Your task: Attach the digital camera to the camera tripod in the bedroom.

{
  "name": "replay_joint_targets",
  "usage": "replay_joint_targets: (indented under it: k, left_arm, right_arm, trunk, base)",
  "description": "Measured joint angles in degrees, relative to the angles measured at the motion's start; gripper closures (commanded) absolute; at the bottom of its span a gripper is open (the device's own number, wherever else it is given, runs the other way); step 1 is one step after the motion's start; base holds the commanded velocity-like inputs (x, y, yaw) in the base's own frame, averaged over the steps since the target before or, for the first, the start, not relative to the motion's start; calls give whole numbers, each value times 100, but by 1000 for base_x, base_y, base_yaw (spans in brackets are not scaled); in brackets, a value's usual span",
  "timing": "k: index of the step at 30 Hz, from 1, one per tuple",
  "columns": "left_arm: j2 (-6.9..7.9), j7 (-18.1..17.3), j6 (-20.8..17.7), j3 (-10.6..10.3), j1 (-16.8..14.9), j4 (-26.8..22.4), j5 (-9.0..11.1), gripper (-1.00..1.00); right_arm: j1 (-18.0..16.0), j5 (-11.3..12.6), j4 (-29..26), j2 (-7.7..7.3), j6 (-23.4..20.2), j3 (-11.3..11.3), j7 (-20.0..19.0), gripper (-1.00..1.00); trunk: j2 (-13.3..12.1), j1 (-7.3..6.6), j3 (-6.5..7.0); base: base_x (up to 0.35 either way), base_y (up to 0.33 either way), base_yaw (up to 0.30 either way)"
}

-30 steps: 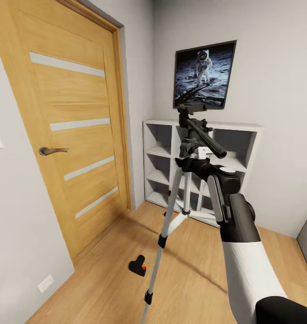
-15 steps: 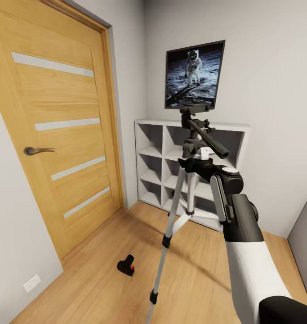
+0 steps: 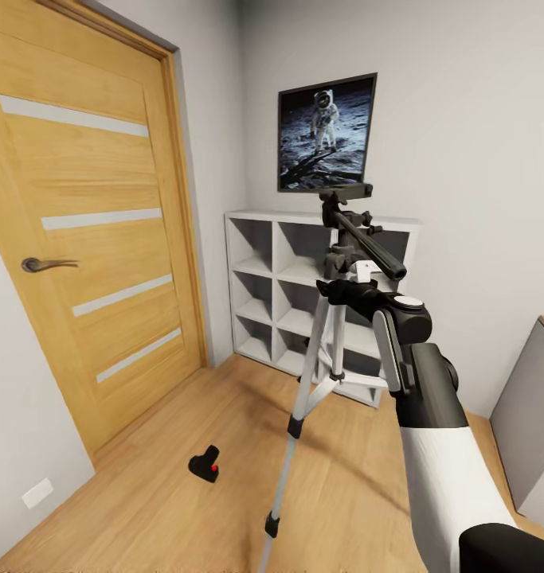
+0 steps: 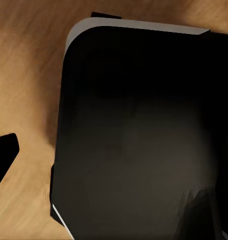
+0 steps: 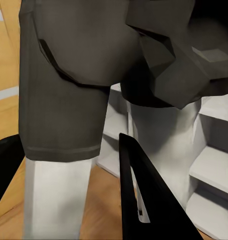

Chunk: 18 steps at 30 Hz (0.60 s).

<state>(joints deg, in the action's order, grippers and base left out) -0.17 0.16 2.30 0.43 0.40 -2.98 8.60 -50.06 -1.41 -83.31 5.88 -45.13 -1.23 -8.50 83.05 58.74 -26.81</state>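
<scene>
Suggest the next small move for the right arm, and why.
Probably keep hold of the camera tripod and carry it along as I turn right. The right gripper sits at the tripod's neck, its top plate is bare, and the camera lies on the floor near the front leg.

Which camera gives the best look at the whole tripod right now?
The head view: the camera tripod stands whole there, from black head and pan handle down to its silver legs on the wood floor. The right wrist view gives only a very close partial look at its upper joint and legs.
</scene>
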Motion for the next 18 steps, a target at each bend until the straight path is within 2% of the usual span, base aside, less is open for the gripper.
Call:
replay_joint_targets:
  k: [18]
  left_arm:
    - [0, 0, 0, 0, 0, 0, -10, -100]
  right_arm:
    - [0, 0, -14, 0, 3, 13, 0, 100]
  trunk:
    - [0, 0, 0]
  base:
    - [-81, -290, 0]
